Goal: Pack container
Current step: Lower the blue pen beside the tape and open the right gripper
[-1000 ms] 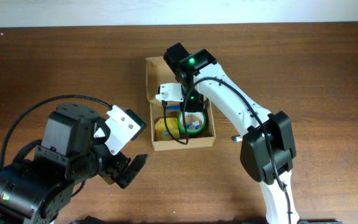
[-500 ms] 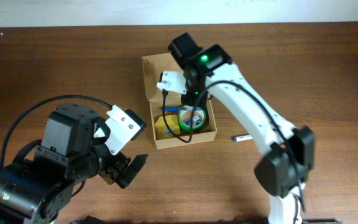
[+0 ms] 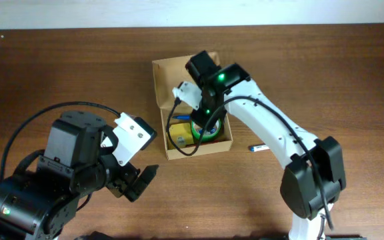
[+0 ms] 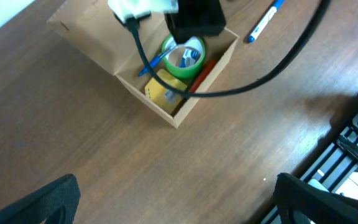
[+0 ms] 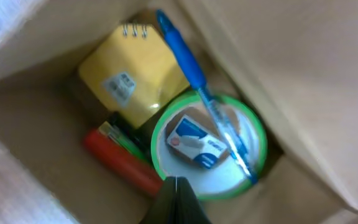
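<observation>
Hovering nr the front-left corner of the tabletop, the left tool is spread wide, empty. The container, mid-tabletop toward the far edge, is judged light, crushable cardboard, best gripped by a side wall. The right tool above it looks closed, nothing held.

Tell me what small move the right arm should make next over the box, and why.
Probably lower the closed right gripper into the container. The blue pen already lies across the green tape roll inside, apart from the fingers, so it may just need pushing down. A second pen lies on the table right of the box, likely the next pick.
</observation>
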Motion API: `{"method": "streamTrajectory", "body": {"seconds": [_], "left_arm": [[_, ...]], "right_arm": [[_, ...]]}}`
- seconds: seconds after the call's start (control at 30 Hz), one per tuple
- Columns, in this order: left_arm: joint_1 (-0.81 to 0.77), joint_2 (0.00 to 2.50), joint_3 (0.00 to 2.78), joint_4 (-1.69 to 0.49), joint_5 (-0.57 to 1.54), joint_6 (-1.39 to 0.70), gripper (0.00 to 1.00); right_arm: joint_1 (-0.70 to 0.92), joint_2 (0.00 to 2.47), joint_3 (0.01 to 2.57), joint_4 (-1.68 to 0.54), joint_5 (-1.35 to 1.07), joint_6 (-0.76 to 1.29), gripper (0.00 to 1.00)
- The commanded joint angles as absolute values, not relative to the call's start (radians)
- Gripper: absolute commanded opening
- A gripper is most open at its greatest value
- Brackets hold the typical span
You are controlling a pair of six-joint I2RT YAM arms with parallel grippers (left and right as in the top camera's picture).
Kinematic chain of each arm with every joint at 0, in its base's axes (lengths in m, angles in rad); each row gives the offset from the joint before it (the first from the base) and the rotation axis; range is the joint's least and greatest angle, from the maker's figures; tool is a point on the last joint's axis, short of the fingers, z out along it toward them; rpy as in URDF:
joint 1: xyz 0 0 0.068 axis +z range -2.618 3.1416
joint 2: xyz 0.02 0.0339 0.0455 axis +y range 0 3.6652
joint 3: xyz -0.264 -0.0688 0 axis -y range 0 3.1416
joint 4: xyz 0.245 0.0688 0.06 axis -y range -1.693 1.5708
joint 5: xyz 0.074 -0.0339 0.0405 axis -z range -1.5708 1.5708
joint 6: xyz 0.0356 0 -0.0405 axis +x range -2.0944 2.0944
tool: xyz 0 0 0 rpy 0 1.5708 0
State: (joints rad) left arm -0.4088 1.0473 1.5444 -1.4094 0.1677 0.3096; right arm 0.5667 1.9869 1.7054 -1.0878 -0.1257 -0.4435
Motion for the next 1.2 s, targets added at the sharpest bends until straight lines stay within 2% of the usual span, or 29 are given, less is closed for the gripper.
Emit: {"method": "streamTrajectory", "body": {"seconds": [0.0,0.27,0.47,0.6,1.17], "left_arm": [[-0.403,1.046,1.544,-1.406,0.168,0.3,1.0],[-0.403,1.046,1.544,-1.406,0.168,0.3,1.0],[-0.403,1.046,1.544,-1.406,0.168,0.3,1.0],[-0.403,1.046,1.544,-1.406,0.168,0.3,0.99],[-0.403,1.046,1.544,-1.406,0.168,0.3,1.0]], "right_arm": [[0.57,1.987,1.618,-1.018,-0.14,-0.439,0.04],[0.569,1.987,1.513,-0.837,-0.081,-0.437,0.04],[0.569,1.987,1.468,-0.781,-0.073,-0.454,0.04],[0.569,1.987,1.461,-0.735,0.017,-0.456,0.04],[0.571,1.987,1.46,-0.656,0.026,-0.404,0.04]]}}
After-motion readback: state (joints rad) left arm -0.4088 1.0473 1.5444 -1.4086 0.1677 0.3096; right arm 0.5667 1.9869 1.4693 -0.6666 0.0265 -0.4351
